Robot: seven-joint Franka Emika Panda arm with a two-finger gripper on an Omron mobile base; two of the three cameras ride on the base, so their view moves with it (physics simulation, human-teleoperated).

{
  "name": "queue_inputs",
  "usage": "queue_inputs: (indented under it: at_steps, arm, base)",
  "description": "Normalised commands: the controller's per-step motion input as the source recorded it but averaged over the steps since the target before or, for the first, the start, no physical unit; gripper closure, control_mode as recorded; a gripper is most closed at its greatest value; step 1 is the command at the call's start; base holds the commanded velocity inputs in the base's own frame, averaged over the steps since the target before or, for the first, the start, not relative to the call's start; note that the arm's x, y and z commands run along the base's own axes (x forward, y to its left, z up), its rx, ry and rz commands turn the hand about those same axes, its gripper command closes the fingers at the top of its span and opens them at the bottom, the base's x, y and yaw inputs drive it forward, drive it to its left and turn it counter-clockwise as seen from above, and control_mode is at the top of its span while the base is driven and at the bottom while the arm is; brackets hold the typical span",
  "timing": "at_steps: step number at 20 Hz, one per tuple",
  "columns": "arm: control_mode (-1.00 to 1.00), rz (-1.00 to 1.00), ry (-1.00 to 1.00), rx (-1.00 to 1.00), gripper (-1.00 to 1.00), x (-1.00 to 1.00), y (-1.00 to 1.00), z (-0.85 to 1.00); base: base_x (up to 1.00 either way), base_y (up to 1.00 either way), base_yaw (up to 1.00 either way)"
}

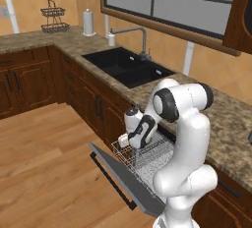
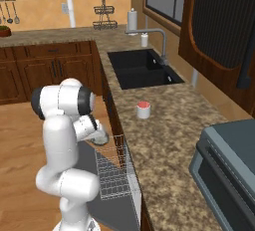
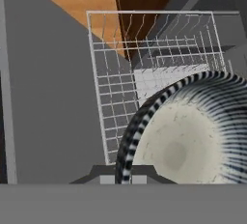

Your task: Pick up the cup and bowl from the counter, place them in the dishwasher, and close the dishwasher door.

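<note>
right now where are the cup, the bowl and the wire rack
cup [image 2: 143, 109], right base view, on its white side wall, standing on the counter.
bowl [image 3: 183, 146], hand view, on its pale inner face, above the rack.
wire rack [image 1: 147, 156], left base view, on its white grid over the open door.

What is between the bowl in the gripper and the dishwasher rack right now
Nothing visible. The bowl hangs in the gripper right above the white rack, and the dishwasher door is dropped open.
</note>
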Motion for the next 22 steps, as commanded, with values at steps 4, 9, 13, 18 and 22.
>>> queue_inputs:
  at_steps: [4, 9, 13, 18, 22]
  arm:
    - [-1.00, -0.04, 0.00, -0.12, 1.00, 0.47, 0.00, -0.81]
    - [-1.00, -0.06, 0.00, -0.05, 1.00, 0.39, -0.02, -0.55]
    - [-1.00, -0.07, 0.00, 0.00, 1.00, 0.52, -0.11, -0.33]
    - [-1.00, -0.08, 0.01, 0.00, 1.00, 0.65, -0.15, -0.14]
    - [-1.00, -0.06, 0.01, 0.00, 1.00, 0.66, -0.11, -0.15]
  base:
    - [0.00, 0.00, 0.00]
    - [0.00, 0.00, 0.00]
    - [0.00, 0.00, 0.00]
    - [0.00, 0.00, 0.00]
    - [0.00, 0.00, 0.00]
